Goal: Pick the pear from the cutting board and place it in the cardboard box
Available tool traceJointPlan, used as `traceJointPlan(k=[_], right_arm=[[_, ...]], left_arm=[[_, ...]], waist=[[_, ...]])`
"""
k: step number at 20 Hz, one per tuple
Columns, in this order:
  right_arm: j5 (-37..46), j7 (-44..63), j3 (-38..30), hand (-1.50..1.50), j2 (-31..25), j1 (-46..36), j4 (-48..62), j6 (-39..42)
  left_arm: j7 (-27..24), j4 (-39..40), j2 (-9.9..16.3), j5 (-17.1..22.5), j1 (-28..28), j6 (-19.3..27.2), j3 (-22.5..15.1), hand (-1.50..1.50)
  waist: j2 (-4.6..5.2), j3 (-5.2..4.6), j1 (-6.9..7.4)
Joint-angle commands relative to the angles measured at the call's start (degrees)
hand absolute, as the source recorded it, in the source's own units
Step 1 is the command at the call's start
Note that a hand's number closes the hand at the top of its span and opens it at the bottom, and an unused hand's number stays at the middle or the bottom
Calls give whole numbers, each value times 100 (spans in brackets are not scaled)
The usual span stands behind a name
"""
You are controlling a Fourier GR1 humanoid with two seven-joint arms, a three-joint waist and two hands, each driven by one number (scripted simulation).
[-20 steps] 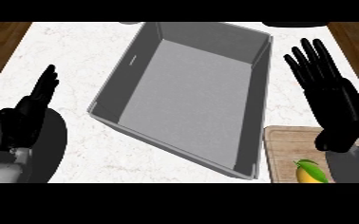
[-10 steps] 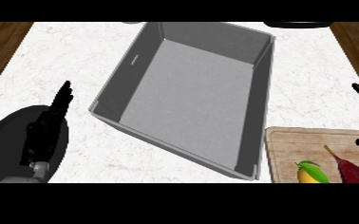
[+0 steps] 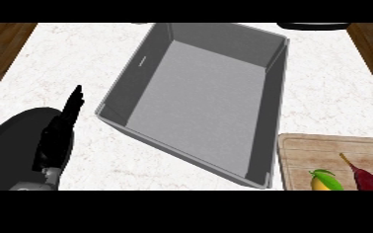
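The pear (image 3: 325, 181), yellow with a green top, lies on the wooden cutting board (image 3: 306, 153) at the lower right, cut off by the view's lower edge. A large grey open box (image 3: 207, 96) stands in the middle of the white counter, nothing inside it. My left hand (image 3: 59, 131) shows edge-on at the lower left, fingers straight and pointing up, apart from the box's left wall and holding nothing. My right hand is out of view.
A dark red elongated thing (image 3: 357, 173) lies beside the pear on the board. A dark round object (image 3: 313, 25) peeks in at the top right. Brown wood borders the white counter (image 3: 65, 59) at both sides.
My right hand, raised beside the box a second ago, moved off to the right and has left the view. My left hand moved slightly right and turned edge-on.
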Motion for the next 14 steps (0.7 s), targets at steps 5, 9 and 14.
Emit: traceJointPlan(k=[5, 9, 14], right_arm=[[1730, -998, 966, -150, -1220, 186, -483, 814], [2076, -1344, 1396, -150, -1349, 282, -626, 746], [2709, -1680, 1795, -150, -1254, 52, -107, 254]], left_arm=[[-41, 115, -49, -92, 15, 25, 1, 0], [177, -190, 36, -26, 42, -19, 106, 0], [264, -109, -48, -81, -78, -100, 124, 0]], waist=[[-9, -7, 2], [-30, -9, 18], [-15, -13, 31]])
